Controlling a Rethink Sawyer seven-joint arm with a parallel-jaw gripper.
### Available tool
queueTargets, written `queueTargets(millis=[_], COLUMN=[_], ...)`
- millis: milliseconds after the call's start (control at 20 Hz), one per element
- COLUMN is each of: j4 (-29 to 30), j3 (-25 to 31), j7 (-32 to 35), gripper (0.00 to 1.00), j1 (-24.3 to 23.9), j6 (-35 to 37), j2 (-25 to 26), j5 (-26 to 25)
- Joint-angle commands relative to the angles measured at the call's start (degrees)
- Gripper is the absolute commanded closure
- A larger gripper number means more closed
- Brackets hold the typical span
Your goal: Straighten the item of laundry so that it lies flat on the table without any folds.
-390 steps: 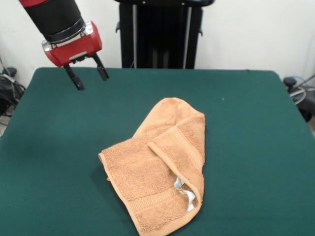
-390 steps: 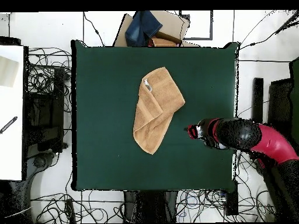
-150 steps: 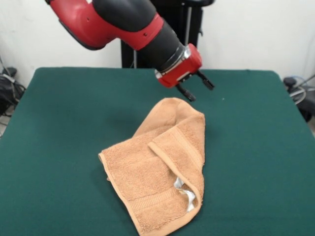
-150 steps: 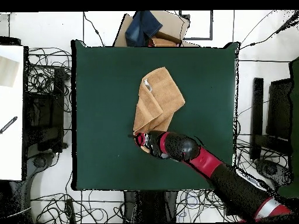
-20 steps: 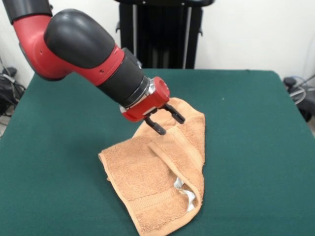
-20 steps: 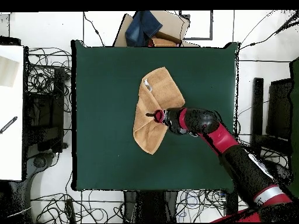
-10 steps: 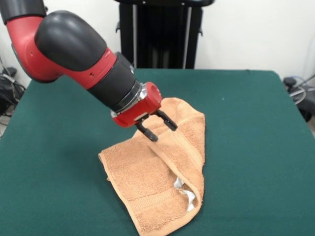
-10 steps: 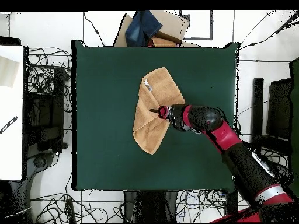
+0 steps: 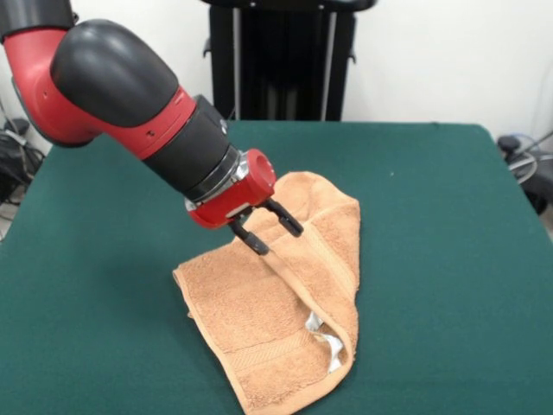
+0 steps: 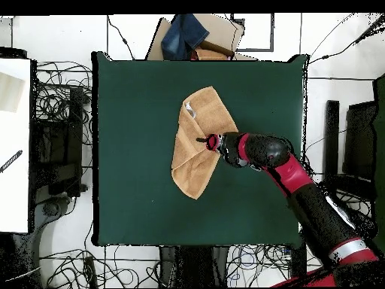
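Front view, left to right. My arm [image 9: 121, 95] fills the upper left of the frame and slants down toward centre. My gripper [image 9: 269, 231] sits just left of centre, fingers apart and holding nothing, tips poised at the inner corner of the folded-over flap.

The towel [image 9: 251, 303] lies centre to lower centre on the table [image 9: 449, 259], still doubled: one long flap is laid over the rest, its border band running from centre down to lower right, with the white label [image 9: 328, 341] curled near the bottom edge.

In the overhead view, the gripper [image 10: 203, 140] is over the middle of the towel [image 10: 192, 169], which lies upper centre on the table [image 10: 128, 113].

Risks as I judge them:
- Closing here may pinch both layers, not just the flap; then the whole towel drags and the fold stays.
- My tips are angled; they may skid on the terry and bunch it.
- Grabbing just this corner could leave the flap half open, with a fresh crease.
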Motion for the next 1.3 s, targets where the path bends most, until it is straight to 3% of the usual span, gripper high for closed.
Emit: queueTargets(millis=[50,450,1300], j4=[-2.5,0.2,-2.4], j3=[-2.2,-1.8,-2.8], j7=[-0.4,1.5,-0.1], gripper=[0.0,0.0,0.0], j1=[0.3,0.5,0.7], j6=[0.7,-4.1,0.6], j2=[1.1,0.9,-0.3], j5=[-3.0,-3.9,-3.5])
